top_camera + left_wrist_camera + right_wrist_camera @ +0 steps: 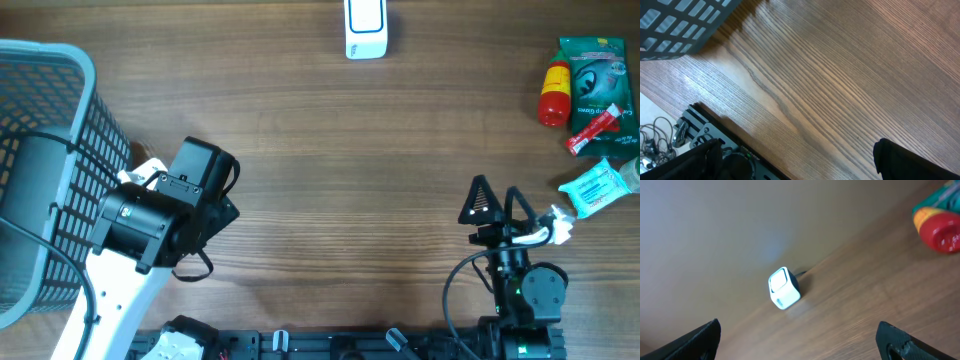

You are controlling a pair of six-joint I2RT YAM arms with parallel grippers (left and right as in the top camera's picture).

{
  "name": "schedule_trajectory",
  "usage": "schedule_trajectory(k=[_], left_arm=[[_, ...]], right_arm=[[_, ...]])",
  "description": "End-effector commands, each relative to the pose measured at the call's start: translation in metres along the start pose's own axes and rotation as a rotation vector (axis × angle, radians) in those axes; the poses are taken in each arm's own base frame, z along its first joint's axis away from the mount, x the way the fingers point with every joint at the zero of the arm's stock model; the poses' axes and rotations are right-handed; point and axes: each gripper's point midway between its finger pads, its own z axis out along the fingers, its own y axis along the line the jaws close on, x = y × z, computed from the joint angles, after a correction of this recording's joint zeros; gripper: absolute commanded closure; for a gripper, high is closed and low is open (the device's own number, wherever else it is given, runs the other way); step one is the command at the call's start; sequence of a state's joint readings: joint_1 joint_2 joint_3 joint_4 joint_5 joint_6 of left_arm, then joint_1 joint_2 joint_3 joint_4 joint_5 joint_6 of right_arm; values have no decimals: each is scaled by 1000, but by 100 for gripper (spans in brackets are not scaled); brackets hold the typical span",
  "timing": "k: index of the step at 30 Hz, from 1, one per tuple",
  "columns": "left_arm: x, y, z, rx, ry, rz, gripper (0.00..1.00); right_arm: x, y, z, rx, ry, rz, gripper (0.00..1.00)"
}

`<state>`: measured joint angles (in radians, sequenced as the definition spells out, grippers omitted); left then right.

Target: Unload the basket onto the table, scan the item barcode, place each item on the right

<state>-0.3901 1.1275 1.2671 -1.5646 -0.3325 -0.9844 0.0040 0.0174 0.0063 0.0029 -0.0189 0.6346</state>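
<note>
The white barcode scanner (365,30) stands at the far middle edge of the table and shows small in the right wrist view as the scanner (784,288). The items lie at the far right: a red and yellow bottle (553,92), a green packet (597,70), a red tube (595,128) and a blue wipes pack (595,188). My right gripper (800,342) is open and empty above bare wood, left of the wipes pack. My left gripper (800,165) is open and empty too, over the table near the front left.
A grey mesh basket (45,150) fills the left edge, close beside the left arm (150,220). A black rail (715,135) runs along the table's front edge. The bottle's red cap (940,227) shows at the top right of the right wrist view.
</note>
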Motion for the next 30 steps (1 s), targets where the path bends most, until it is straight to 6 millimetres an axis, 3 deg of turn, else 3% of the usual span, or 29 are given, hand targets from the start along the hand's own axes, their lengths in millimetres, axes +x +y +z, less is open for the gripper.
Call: schedule_trajectory(k=[1,5,30], left_arm=[[-3,2,-2,-1,-22,8,0],[-3,2,-2,0,-23,8,0],[-3,2,-2,-1,-22,8,0]], right_arm=[[4,8,-1,-47,13,-330,0],[4,8,-1,-47,12,-428,0],[2,6,-1,-36,5,-425,0]])
